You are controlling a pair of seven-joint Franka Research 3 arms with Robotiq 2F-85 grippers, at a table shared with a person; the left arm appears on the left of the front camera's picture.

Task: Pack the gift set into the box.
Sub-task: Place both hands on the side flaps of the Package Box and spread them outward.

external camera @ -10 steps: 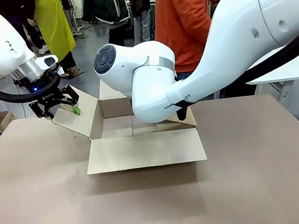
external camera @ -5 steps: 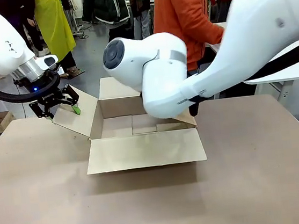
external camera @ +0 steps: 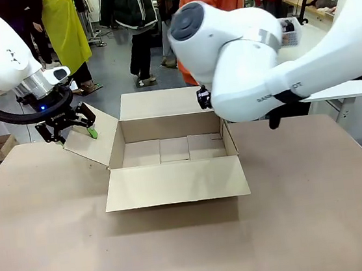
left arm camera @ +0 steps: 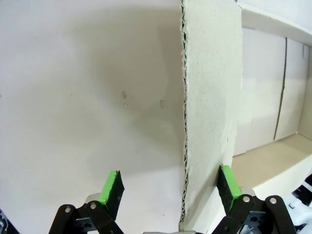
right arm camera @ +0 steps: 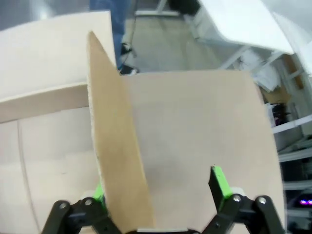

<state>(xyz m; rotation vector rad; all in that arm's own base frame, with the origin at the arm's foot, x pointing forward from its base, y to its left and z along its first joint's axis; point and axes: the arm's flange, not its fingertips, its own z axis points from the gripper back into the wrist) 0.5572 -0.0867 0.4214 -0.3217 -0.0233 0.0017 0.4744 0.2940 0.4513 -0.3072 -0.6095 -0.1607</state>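
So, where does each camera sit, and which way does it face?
Front view: fixed between the arms, facing across the table at the box; left arm and right arm show.
Left wrist view: on the left wrist, looking along the left gripper, open astride the left flap.
Right wrist view: likewise, right gripper open astride the right flap.
Shared: all three show the box.

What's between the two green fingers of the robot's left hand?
A side flap of the large brown corrugated cardboard box stands edge-on between the open left gripper's green pads, in the left wrist view.
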